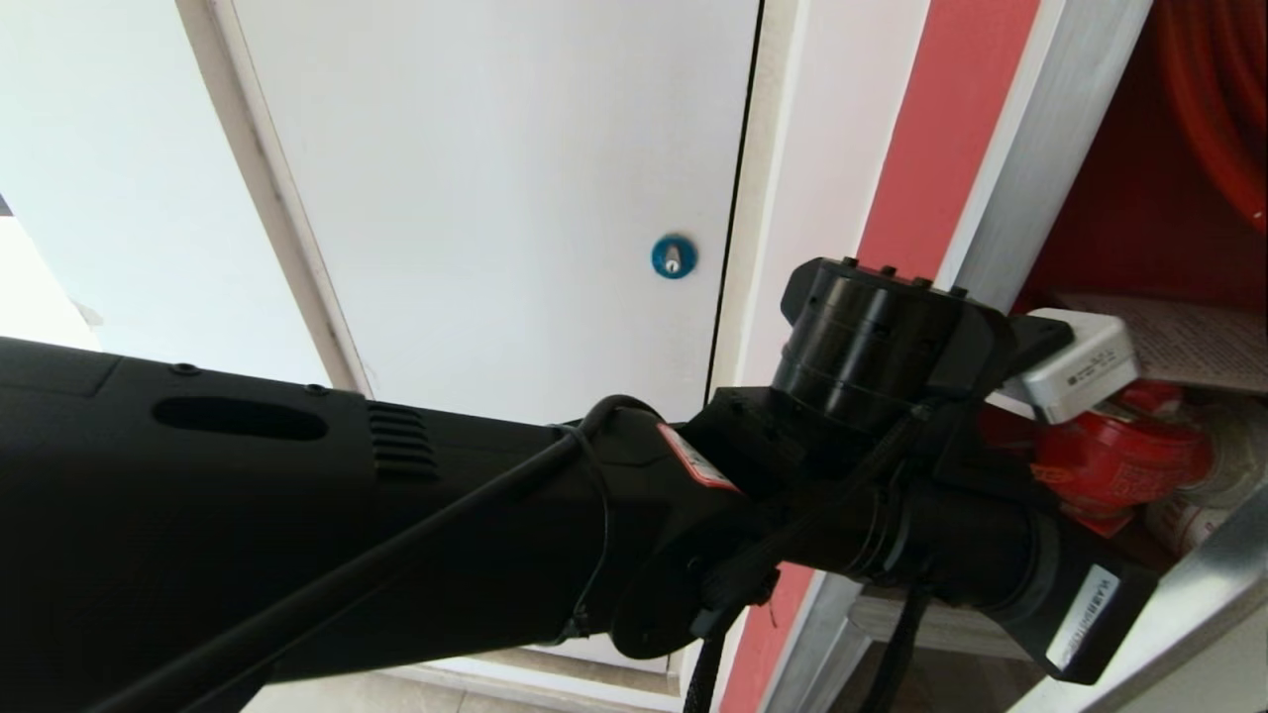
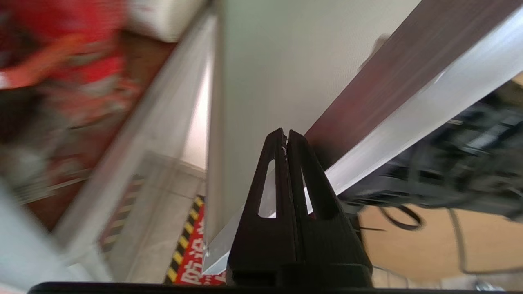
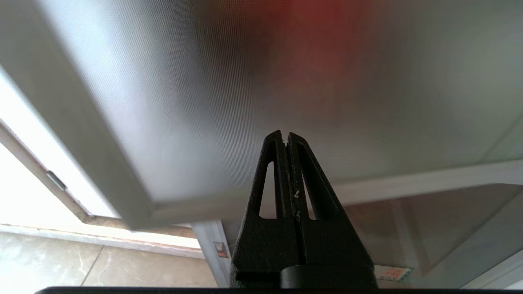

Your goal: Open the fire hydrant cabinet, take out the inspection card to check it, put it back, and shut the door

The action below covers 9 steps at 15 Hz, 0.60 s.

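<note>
Head view only gives me the left arm's back (image 1: 495,515) reaching into the fire hydrant cabinet (image 1: 1001,198); fingers hidden there. Left wrist view shows the left gripper (image 2: 284,136) pinched closed on nothing, beside the door (image 2: 408,118) frame edge. Right gripper (image 3: 284,136) also closed and empty, facing a frosted pane. Inside the cabinet: red valve (image 1: 1119,460), red coiled hose (image 1: 1218,89), inspection card (image 1: 1179,342) lying above the valve, just past my left wrist

Bright daylight, blown-out white glare beside the floor (image 3: 61,261), heavy motion blur over the fire hydrant cabinet (image 2: 61,81).
</note>
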Available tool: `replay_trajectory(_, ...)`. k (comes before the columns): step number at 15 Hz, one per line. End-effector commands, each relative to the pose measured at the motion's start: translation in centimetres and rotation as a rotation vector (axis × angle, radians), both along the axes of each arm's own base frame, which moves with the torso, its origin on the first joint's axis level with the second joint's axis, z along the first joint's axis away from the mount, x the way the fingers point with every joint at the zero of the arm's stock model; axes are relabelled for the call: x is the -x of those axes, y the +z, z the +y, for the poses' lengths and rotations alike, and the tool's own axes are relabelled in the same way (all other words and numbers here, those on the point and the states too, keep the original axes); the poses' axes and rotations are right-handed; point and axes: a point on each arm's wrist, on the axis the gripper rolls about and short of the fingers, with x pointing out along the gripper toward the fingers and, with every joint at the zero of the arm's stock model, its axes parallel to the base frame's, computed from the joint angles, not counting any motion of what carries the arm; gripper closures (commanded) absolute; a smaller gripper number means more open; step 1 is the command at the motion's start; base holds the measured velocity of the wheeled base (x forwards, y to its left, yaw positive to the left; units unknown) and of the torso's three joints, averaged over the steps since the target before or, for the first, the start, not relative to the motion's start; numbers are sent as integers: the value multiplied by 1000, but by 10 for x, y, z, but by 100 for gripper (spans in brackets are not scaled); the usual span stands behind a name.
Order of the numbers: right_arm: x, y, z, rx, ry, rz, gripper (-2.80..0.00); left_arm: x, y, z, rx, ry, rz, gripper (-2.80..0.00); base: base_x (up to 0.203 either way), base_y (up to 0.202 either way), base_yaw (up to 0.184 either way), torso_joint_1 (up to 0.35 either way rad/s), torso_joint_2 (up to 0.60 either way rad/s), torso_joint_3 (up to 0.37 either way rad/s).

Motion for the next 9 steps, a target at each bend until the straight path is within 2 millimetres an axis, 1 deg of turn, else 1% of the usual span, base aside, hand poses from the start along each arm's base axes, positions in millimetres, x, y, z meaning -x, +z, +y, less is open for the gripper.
replay_trajectory(1, 0, 0, 0, -1, 0, 0, 0, 13, 7, 0, 13, -29, -4, 0, 0, 0, 0, 0, 0, 0)
replay_trajectory(9, 0, 0, 0, -1, 0, 0, 0, 44, 12, -9, 23, -100, -11, 0, 0, 0, 0, 0, 0, 0)
